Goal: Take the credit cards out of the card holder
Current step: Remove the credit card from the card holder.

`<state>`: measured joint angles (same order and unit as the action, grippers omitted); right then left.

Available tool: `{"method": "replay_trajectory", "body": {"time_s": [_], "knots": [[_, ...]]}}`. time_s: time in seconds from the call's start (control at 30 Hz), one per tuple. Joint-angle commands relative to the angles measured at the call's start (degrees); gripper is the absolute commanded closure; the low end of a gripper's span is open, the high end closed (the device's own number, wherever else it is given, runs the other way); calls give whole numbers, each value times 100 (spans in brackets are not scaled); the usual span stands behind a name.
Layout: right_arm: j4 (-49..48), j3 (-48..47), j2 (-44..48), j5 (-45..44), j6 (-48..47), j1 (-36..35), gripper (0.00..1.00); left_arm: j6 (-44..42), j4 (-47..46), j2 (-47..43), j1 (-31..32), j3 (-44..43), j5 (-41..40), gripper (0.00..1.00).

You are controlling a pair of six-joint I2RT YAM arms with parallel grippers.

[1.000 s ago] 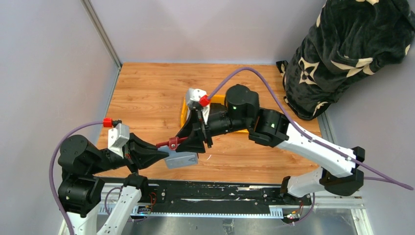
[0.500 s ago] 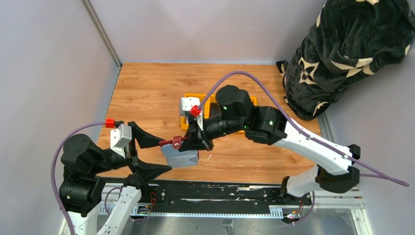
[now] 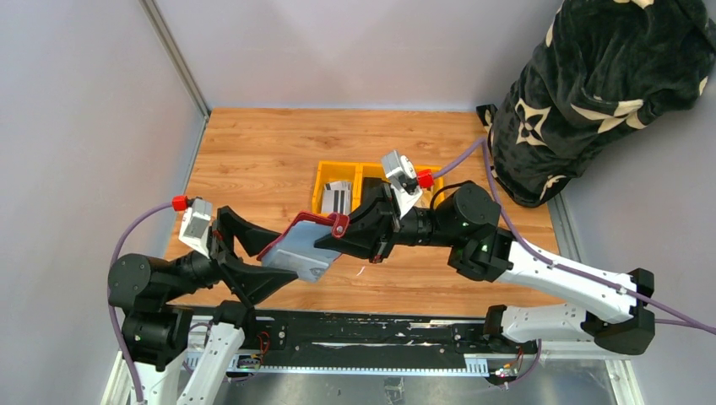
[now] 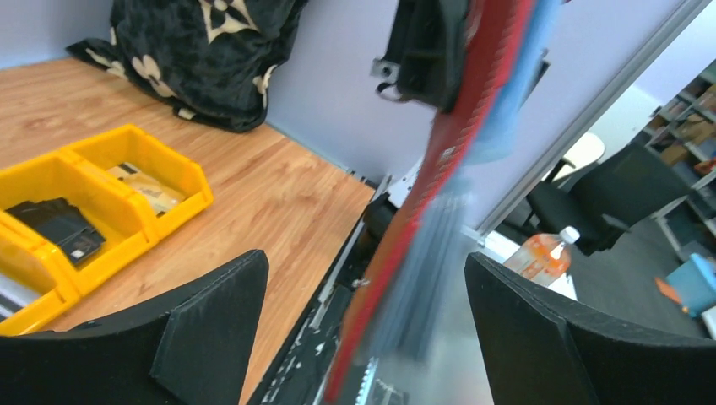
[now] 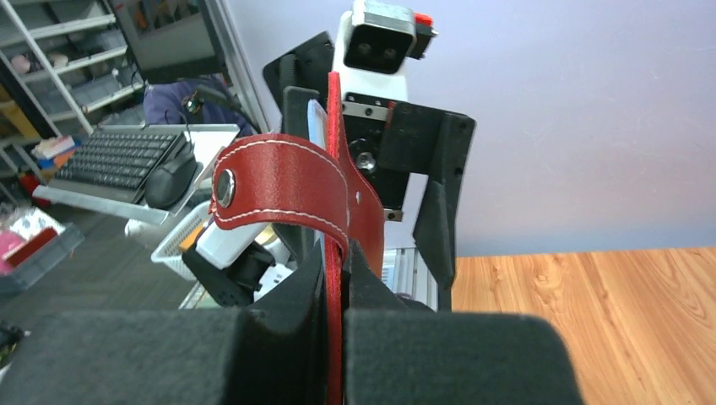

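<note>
Dark red leather-look card holder [image 3: 297, 246] in the air, long axis near-left to far-right, right gripper [image 3: 342, 234] pinching its tab end, left gripper [image 3: 268, 261] spread wide around it, snap stud [image 5: 225, 189] clear in right wrist and top views.

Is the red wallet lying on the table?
No, the right gripper has its jaws shut on the card holder, holding it above the table.

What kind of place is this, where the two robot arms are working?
Most likely a robotics lab inside an office. The wooden table is fenced by grey panels, and the wrist views show a keyboard, storage shelves and an office chair beyond it.
</note>
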<state>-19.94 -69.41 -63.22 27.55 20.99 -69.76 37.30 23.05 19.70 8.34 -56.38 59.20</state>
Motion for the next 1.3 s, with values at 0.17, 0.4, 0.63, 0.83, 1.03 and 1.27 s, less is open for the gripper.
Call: {"method": "replay_trajectory", "body": {"time_s": [0.17,0.4,0.63,0.83,1.03,1.27], "knots": [[-2130,793,-70,-1185,506,-187,100,766,-745,-2,-8,-116,-74,51],[-210,395,-3,-1509,-392,-179,60,-1012,851,185,-8,-384,-627,100],[2588,-975,-724,-1187,-1738,-178,52,-2190,1707,481,-5,-713,-226,100],[3741,-1712,-1201,-449,-2231,-179,56,-2705,2221,653,-8,-1037,32,100],[3988,-1957,-1217,-491,-2333,-178,70,-3265,2754,827,-8,-1295,107,100],[2969,-1414,-700,-621,-1803,-174,100,-3439,2785,691,-8,-1272,-81,36]]}}
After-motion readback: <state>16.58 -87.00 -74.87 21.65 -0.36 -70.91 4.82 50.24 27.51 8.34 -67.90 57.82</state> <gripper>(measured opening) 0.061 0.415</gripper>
